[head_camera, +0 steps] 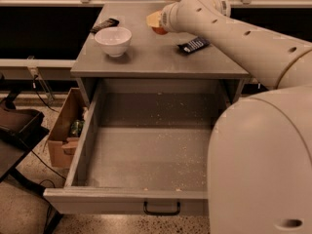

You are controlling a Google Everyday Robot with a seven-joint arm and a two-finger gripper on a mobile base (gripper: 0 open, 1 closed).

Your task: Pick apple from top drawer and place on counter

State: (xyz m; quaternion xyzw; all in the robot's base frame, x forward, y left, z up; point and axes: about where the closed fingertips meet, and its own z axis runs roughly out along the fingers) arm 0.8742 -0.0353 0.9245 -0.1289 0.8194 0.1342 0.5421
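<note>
The small round red-orange apple is over the back of the flat grey counter (146, 60), right at the tip of my robot's white arm (243, 43). The gripper (162, 21) is there at the apple, mostly hidden behind the fat round end of the arm. I cannot tell if the gripper is squeezing the apple or is loose. I also cannot tell if the apple sits on the counter or hangs just over it.

A round white bowl (113, 40) stands on the counter to the left of the apple, near it but not touching. A flat black thing with white marks lies on the counter to the right of the apple, partly under the arm. Another flat black thing (104, 25) lies at the back left corner, behind the bowl.

Below the counter the wide grey top drawer (146, 150) is pulled all the way out. Its floor has little pale crumbs on it. A small black handle (162, 209) is on its front.

A brown cardboard box (61, 140) stands on the floor just left of the drawer. The robot's big white body (263, 165) covers the right side of the drawer.
</note>
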